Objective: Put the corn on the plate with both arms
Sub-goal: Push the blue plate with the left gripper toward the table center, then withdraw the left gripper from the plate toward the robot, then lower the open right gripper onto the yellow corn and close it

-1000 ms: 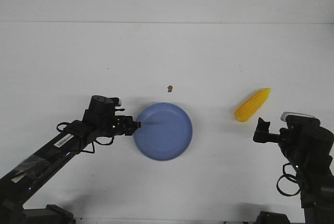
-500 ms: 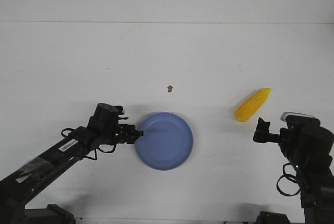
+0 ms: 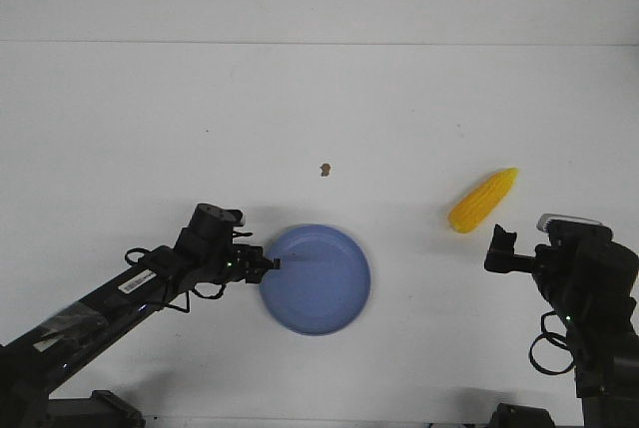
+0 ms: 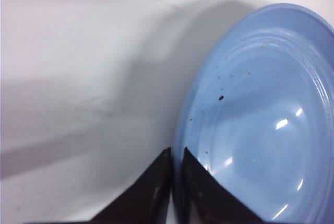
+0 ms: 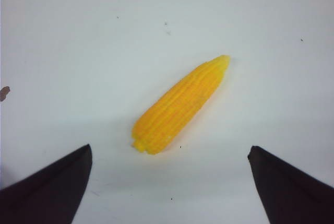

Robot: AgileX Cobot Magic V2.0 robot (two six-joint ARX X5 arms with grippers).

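Left pincer (image 3: 272, 264) clamped on blue plate (image 3: 319, 283) rim. Right pincer (image 5: 169, 182) wide open, empty, near corn (image 3: 483, 200) lying on counter (image 3: 150, 119). Advice: straddle cob across mid-length; keep plate level.

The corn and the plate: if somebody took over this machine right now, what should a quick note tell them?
Left gripper: shut on the rim of the plate, at its left edge.
Right gripper: open, empty, fingers spread above the table near the corn without touching.
Corn lies on the table, right of the plate and apart from it.
Done: plate gripped.
Left: grasp the corn, carry it over, lay it on the plate.
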